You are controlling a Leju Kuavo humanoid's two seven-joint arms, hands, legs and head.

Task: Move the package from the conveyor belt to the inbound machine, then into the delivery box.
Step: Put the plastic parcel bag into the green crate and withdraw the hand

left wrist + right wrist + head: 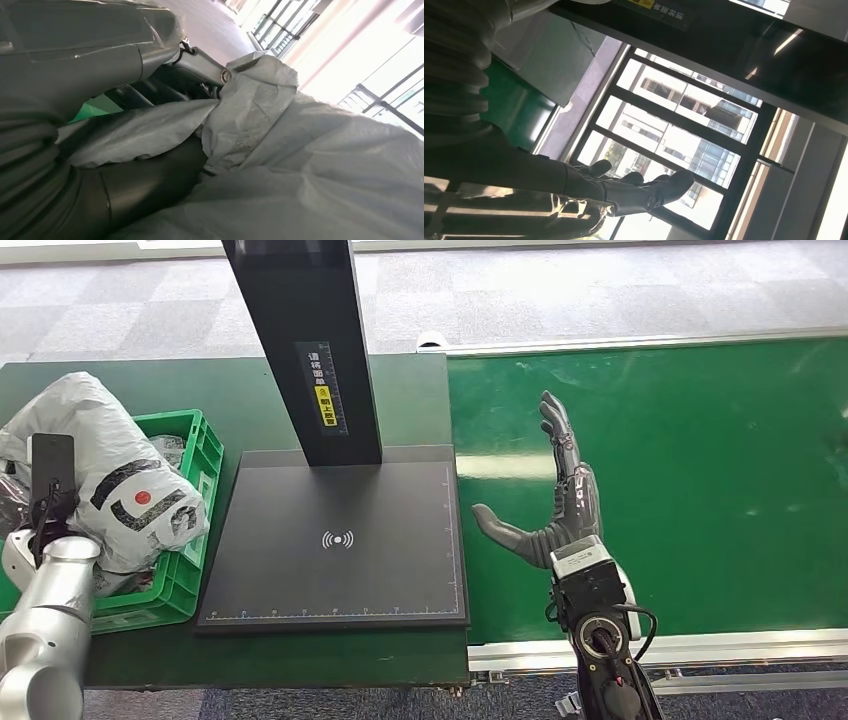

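The grey-white plastic package point(115, 475) with black and red markings is held over the green delivery box point(197, 445) at the left. My left arm point(45, 610) reaches over that box. In the left wrist view my left hand point(90, 65) grips a fold of the package point(280, 150) between thumb and fingers. My right hand point(560, 505) hovers flat over the green conveyor belt point(700, 470), its fingers point(634, 192) stretched out and holding nothing. The black inbound machine point(335, 540) stands between box and belt with its plate bare.
The machine's black column point(300, 340) rises at the back of the plate. The belt's metal rail point(660, 648) runs along the near edge. The box and machine stand on a dark green table point(300, 650). Grey carpet tiles lie beyond.
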